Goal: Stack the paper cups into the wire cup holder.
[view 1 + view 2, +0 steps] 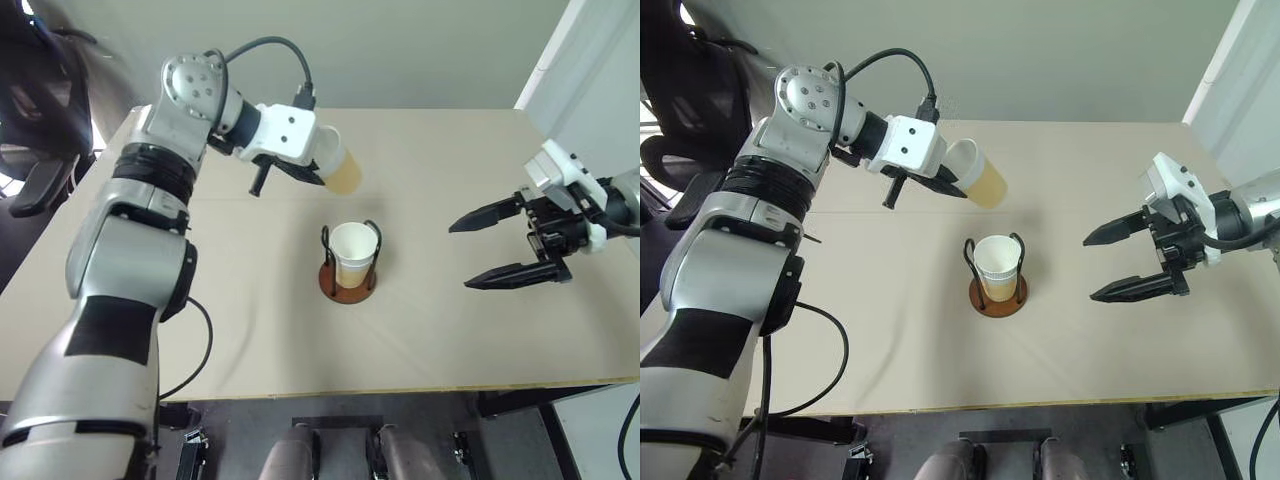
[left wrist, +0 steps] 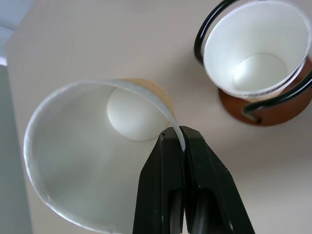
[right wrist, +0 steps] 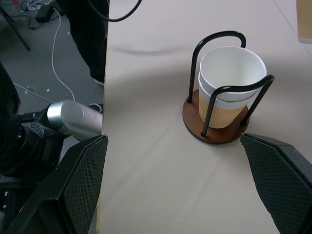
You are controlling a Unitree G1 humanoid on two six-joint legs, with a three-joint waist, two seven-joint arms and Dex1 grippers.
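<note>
1. The wire cup holder [image 1: 348,275] stands near the middle of the beige table [image 1: 450,330]: a round reddish-brown disc base with thin black wire loops rising upright from it.
2. Two paper cups sit nested inside the holder [image 3: 228,87], upright, mouths up; the right wrist view shows two white rims, one just above the other, over a ribbed tan lower body.
3. A third paper cup [image 1: 340,168] is held in the air, just slightly left of the holder and above the table. It is white inside and at the rim, with a pale tan-yellow body.
4. This held cup lies tilted; its long axis slants down toward the right, base end lower and nearer the holder, open mouth facing back toward the left wrist.
5. The left gripper [image 2: 181,141] is pinched tight on that cup's rim wall, one finger inside, one outside.
6. The right gripper [image 1: 490,245] hovers to the right of the holder, well apart, its two black fingers spread wide and holding nothing.
</note>
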